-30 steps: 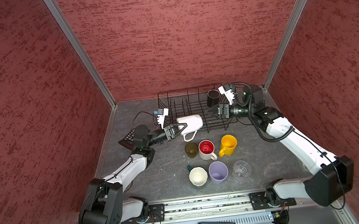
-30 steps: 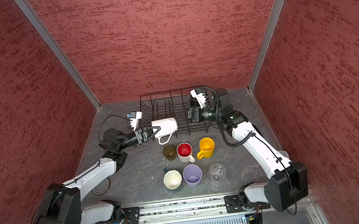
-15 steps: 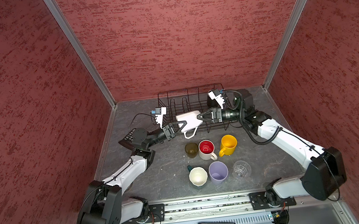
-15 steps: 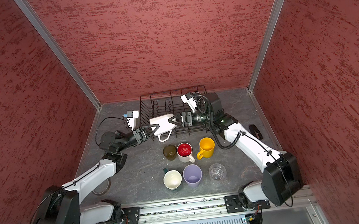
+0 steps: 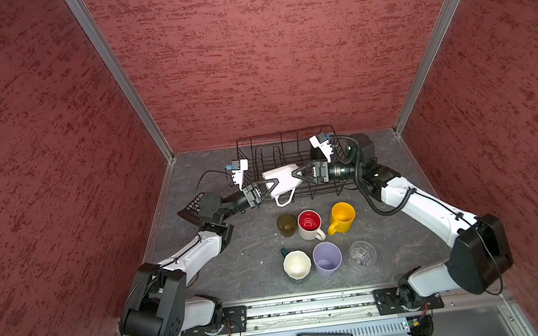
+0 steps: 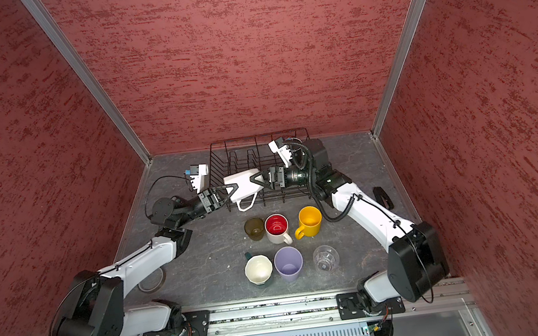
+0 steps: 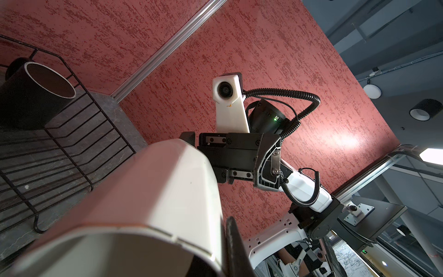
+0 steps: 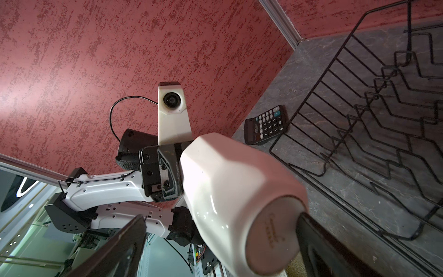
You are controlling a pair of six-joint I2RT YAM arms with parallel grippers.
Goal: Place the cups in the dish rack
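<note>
Both top views: white mug (image 5: 282, 176) sideways, w/ left hand (image 5: 274, 187) pinching rim & right hand (image 5: 296, 176) spread round base.

Robot: left arm (image 5: 197, 251), right arm (image 5: 430, 212), white shells, black joints (image 5: 480, 254). White camera mount (image 7: 230, 103) on each wrist. Black coiled cable (image 7: 282, 91) along right arm; thin black wire (image 8: 111, 115) on left. All black: left gripper (image 5: 274, 184), right gripper (image 5: 296, 176); triangular open-frame fingers (image 8: 318, 244), small screws (image 7: 276, 152).
</note>
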